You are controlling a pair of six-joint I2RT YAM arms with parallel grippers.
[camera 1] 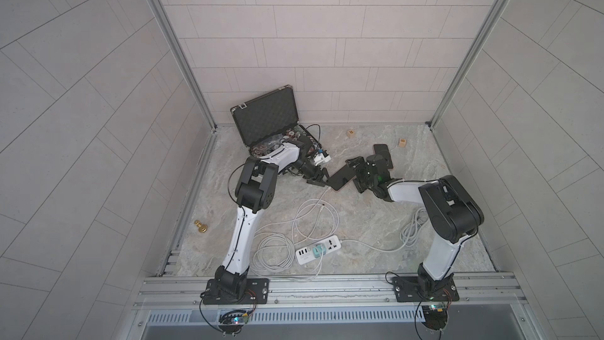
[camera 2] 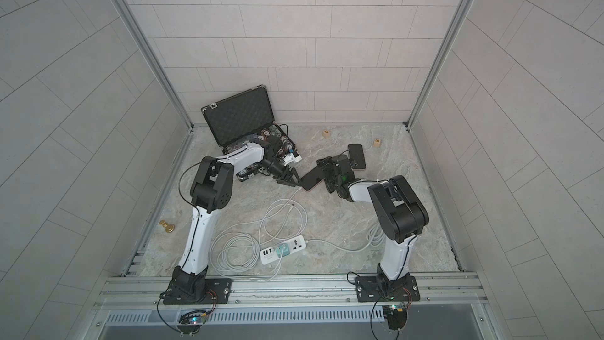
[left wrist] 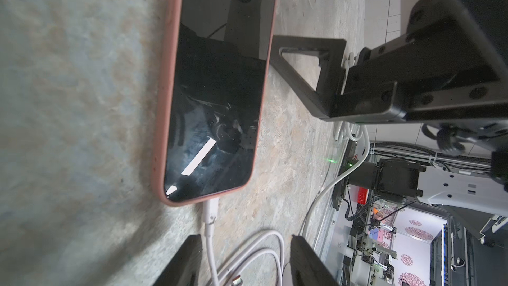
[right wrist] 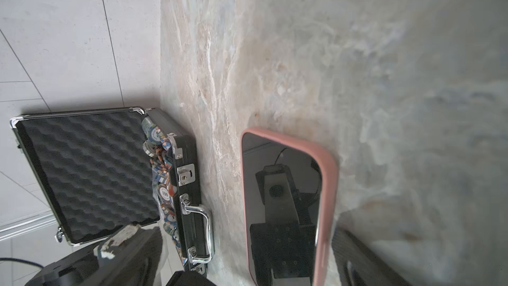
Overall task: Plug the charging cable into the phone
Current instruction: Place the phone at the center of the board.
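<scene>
The phone [camera 1: 340, 179] [camera 2: 313, 179], dark screen up in a pink case, lies flat on the marble table between my two grippers. The white charging cable [camera 1: 313, 210] runs to it, and its plug [left wrist: 210, 210] sits in the phone's [left wrist: 217, 92] end. My left gripper [camera 1: 322, 178] [left wrist: 244, 239] is open just behind the plug; the cable passes between its fingers without touching them. My right gripper [camera 1: 354, 174] [right wrist: 244, 243] is open around the phone's [right wrist: 286, 202] other end, one finger [left wrist: 302, 64] right beside the case edge.
An open black case [camera 1: 264, 119] with poker chips stands behind the left arm. A second dark phone [camera 1: 384, 155] lies behind the right gripper. Two wooden cubes [camera 1: 350, 133] [camera 1: 402, 142] sit near the back wall. A power strip [camera 1: 318, 250] and coiled cables lie in front; a brass piece [camera 1: 200, 226] lies far left.
</scene>
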